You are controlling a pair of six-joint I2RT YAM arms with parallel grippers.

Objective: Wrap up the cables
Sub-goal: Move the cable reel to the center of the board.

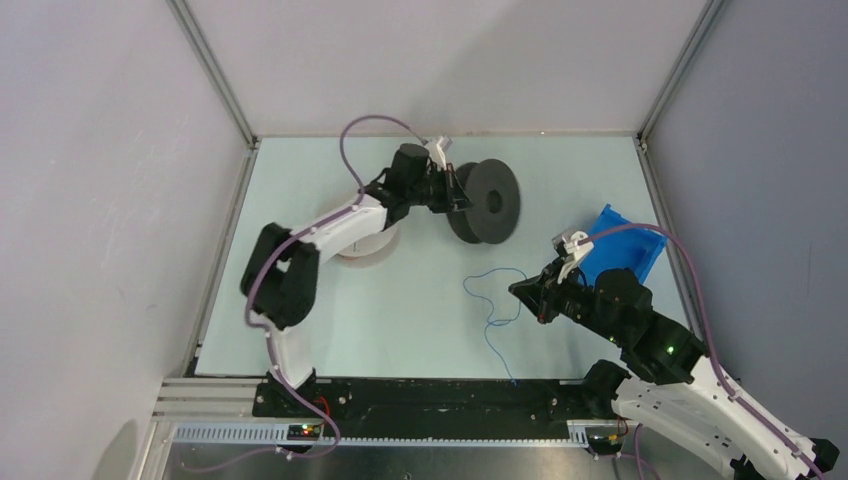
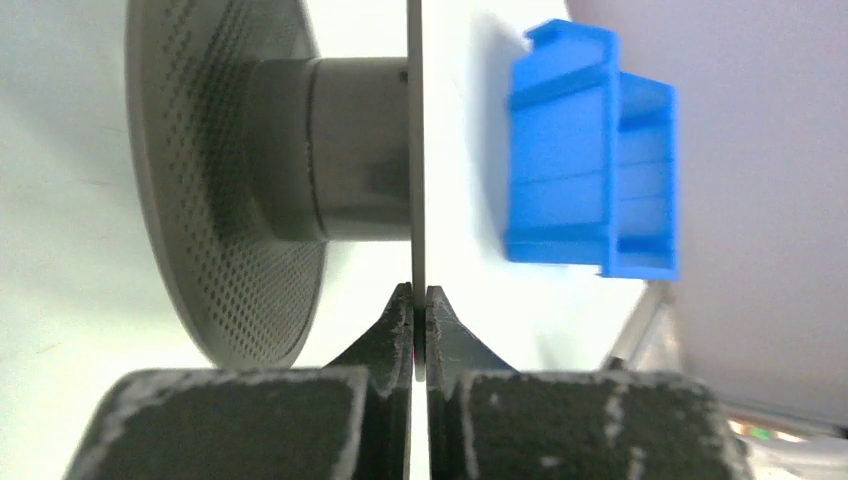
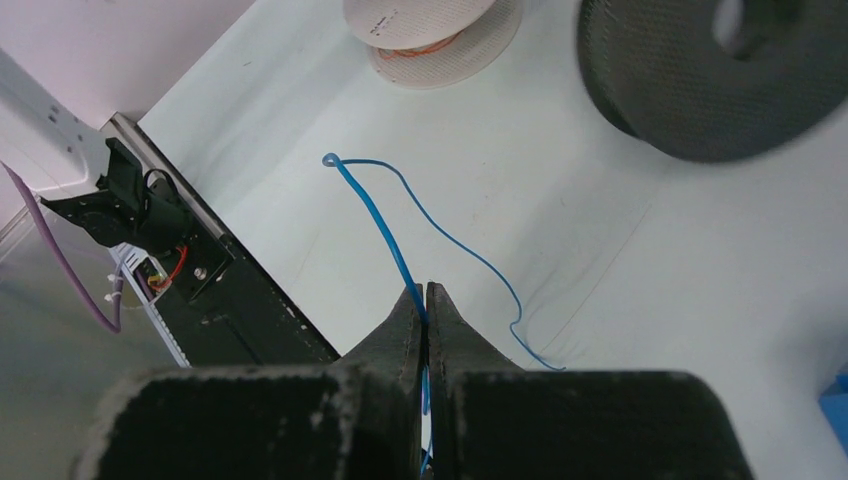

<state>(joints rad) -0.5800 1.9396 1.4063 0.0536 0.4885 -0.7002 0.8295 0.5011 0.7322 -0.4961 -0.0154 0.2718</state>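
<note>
Two grippers, both clamped: left gripper [image 2: 418,300] pinches the thin flange rim of the dark grey perforated plastic spool [image 1: 480,225], upper centre. Right gripper [image 3: 426,298] nips the thin blue limp cable [image 3: 370,215], which loops mid-frame across the pale table [image 1: 400,330], its tail reaching the near edge.

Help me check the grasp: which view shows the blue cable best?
Right wrist: the blue cable runs out of the shut right tool, close up. The top view shows its whole loop, but tiny. The left wrist shows none.
</note>
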